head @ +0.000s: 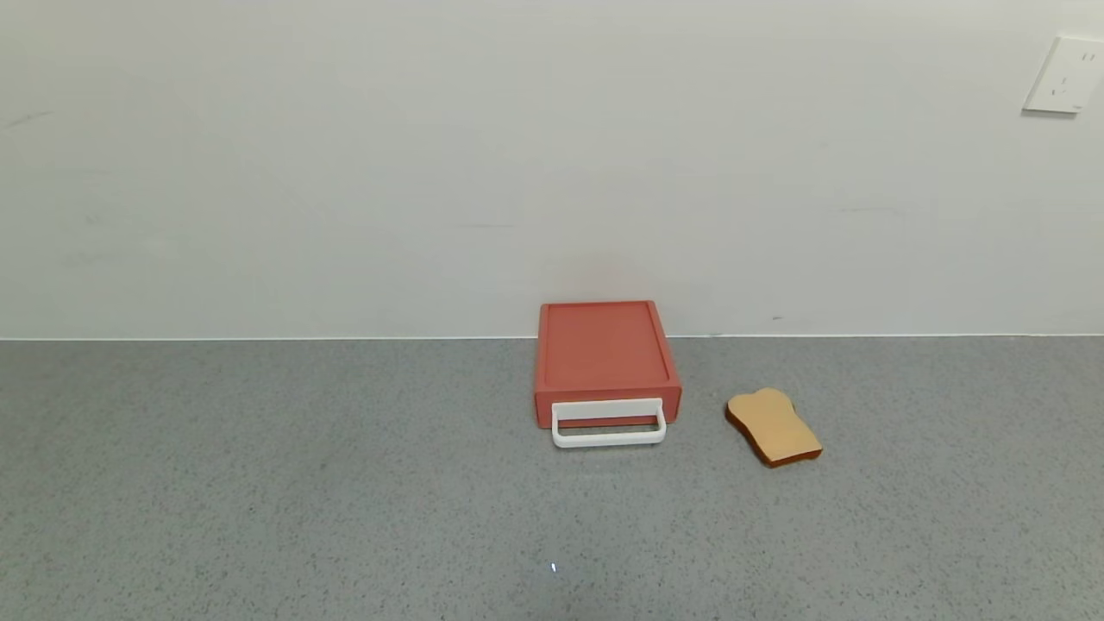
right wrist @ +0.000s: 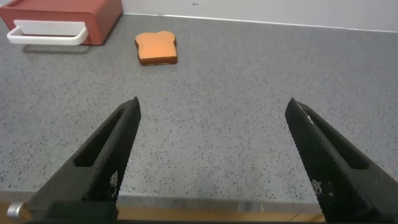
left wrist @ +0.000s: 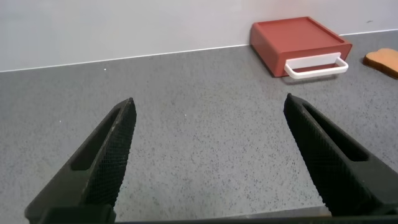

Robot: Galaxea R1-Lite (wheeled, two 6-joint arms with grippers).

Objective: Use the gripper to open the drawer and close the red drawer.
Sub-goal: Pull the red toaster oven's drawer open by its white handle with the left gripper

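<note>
The red drawer is a flat red box against the back wall, with a white loop handle on its front, and it looks closed. It also shows in the left wrist view and the right wrist view. My left gripper is open and empty, high over the counter, well short of the drawer. My right gripper is open and empty near the counter's front edge. Neither arm shows in the head view.
A tan toast-shaped slice lies on the grey speckled counter to the right of the drawer; it also shows in the right wrist view. A white wall outlet sits at the upper right.
</note>
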